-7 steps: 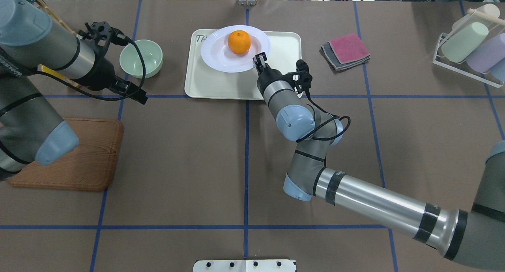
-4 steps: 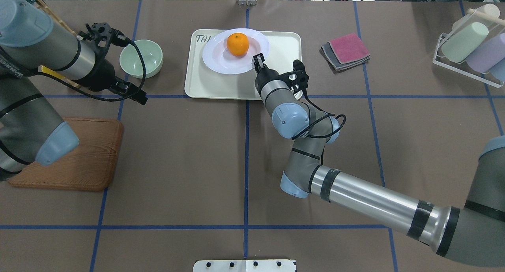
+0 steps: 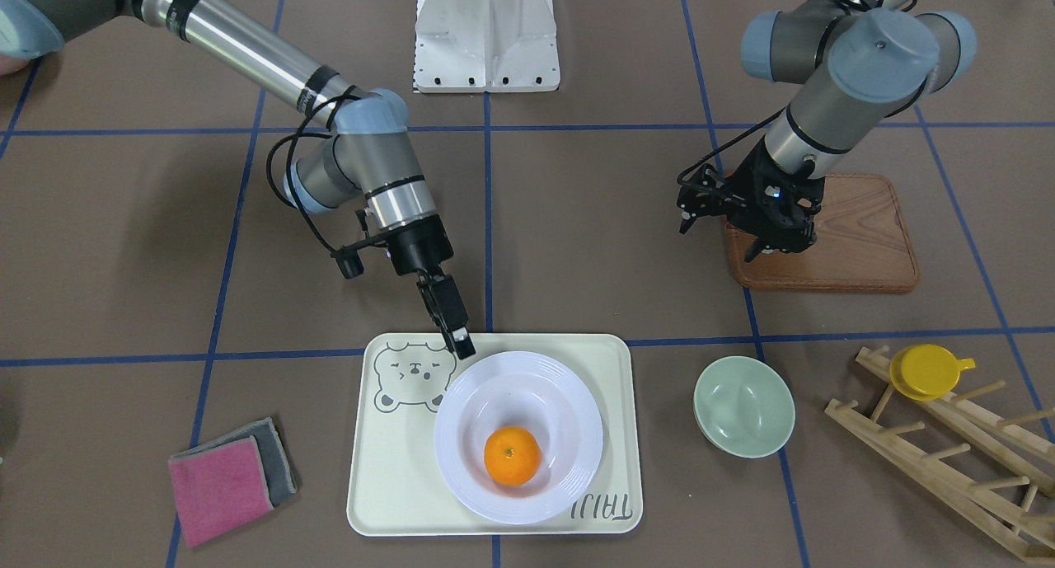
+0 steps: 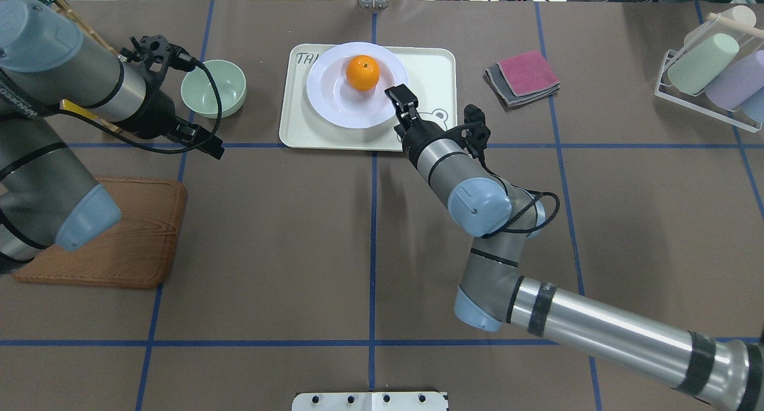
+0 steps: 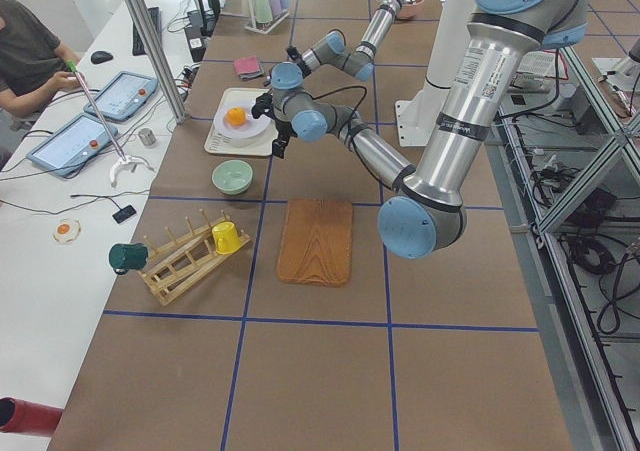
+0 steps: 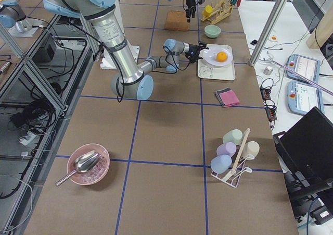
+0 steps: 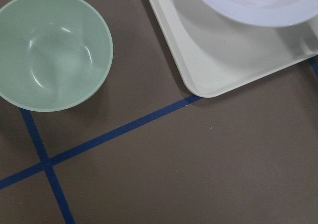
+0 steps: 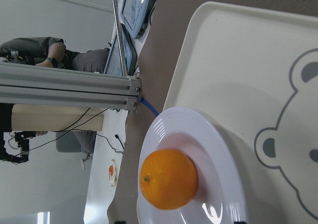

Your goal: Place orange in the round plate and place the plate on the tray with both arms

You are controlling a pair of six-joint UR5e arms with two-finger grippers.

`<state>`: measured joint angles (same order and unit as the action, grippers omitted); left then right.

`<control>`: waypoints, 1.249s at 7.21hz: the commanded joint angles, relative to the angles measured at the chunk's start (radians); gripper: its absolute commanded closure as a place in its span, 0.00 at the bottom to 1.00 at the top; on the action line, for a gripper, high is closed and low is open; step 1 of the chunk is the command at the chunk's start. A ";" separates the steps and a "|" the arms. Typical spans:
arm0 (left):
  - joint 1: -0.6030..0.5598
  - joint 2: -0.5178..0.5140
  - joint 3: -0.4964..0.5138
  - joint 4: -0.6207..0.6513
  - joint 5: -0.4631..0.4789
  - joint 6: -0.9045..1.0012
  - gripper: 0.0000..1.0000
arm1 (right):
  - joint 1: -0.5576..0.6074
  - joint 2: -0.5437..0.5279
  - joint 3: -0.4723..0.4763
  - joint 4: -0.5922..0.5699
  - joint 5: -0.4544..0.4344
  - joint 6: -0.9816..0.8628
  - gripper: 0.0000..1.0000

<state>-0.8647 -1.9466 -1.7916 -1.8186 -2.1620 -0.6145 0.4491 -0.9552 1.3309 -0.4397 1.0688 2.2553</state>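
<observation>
**Plate on the tray, seen from across the table and from overhead.** The round plate (image 3: 518,436) rests on the tray (image 3: 387,485), set toward the long edge farthest from the robot, where its rim covers part of the grey lettering (image 3: 606,509). The orange (image 3: 512,456) sits in the plate's sunken centre.

The right gripper (image 3: 461,345) hangs tilted over the tray's near edge, with its tip just beside the plate's rim and next to the bear drawing (image 3: 404,378). Its jaws are parted.

The left gripper (image 4: 209,147) hovers above the bare table (image 4: 268,250), on the robot's side of a pale green bowl (image 4: 213,87). Its jaws are wide open.

The bowl stands just beside the tray's short edge on the left arm's side. Farther out lie:
- a wooden board (image 3: 857,238) by the left arm
- a wooden rack (image 3: 948,452) bearing a yellow cup (image 3: 927,370)
- folded pink and grey cloths (image 3: 227,477) on the right arm's side, apart from the tray
</observation>
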 commanded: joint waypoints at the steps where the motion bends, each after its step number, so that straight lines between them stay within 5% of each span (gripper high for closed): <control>1: 0.000 0.001 0.004 -0.004 0.002 -0.004 0.01 | -0.038 -0.132 0.218 -0.005 0.052 -0.133 0.01; 3: -0.005 0.002 0.024 -0.001 0.005 0.016 0.01 | -0.008 -0.326 0.393 -0.002 0.297 -0.444 0.00; 5: -0.075 0.038 0.030 0.007 0.007 0.170 0.01 | 0.107 -0.451 0.390 -0.005 0.562 -0.825 0.00; 7: -0.154 0.101 0.020 0.005 0.005 0.327 0.01 | 0.457 -0.542 0.360 -0.046 1.038 -1.281 0.00; 8: -0.174 0.122 0.018 0.009 0.005 0.438 0.01 | 0.573 -0.548 0.355 -0.156 1.171 -1.482 0.00; 9: -0.209 0.145 0.033 0.012 0.002 0.576 0.01 | 0.626 -0.556 0.355 -0.303 1.209 -1.724 0.00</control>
<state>-1.0346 -1.8314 -1.7676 -1.8101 -2.1574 -0.1861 0.9687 -1.4974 1.6905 -0.5921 2.1666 0.8135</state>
